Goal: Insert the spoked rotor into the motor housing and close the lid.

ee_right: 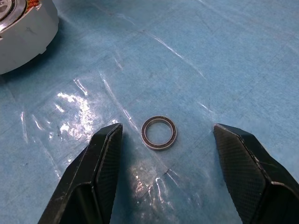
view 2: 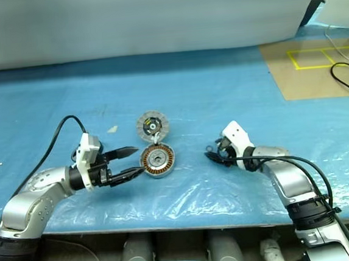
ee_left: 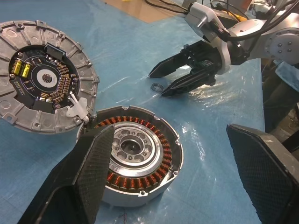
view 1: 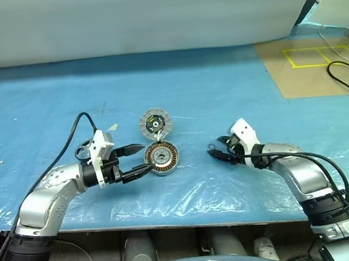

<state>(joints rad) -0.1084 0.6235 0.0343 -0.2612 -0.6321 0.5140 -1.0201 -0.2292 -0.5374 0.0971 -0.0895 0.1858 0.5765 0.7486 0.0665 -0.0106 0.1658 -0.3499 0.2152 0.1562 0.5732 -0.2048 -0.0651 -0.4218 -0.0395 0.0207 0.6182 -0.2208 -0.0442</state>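
- The motor housing (view 1: 163, 158) sits on the blue table sheet (view 1: 219, 84), near the front edge and a little left of centre, its copper windings and pale hub open to view.
- The lid (view 1: 155, 122) lies swung back on the far side of the housing, ribbed inner face and dark centre up, joined to the housing at the hinge. Closing it is not yet done.
- Nothing dark and spoked lies over the windings in the left wrist view, so I judge the housing has no rotor in it yet; I cannot make out the spoked rotor with any certainty.
- The left gripper (view 1: 137, 159) hovers just left of the housing, fingers wide apart and empty, one on each side of the casing's near-left rim in its wrist view.
- The right gripper (ee_right: 163, 140) is low over the sheet, right of the housing and apart from it, fingers spread and holding nothing.
- A small thin loose ring (ee_right: 159, 133) lies flat between those fingers, touching neither. It is not the rotor.
- Judgement: the task is at an early stage; both the insertion and the lid closing remain.
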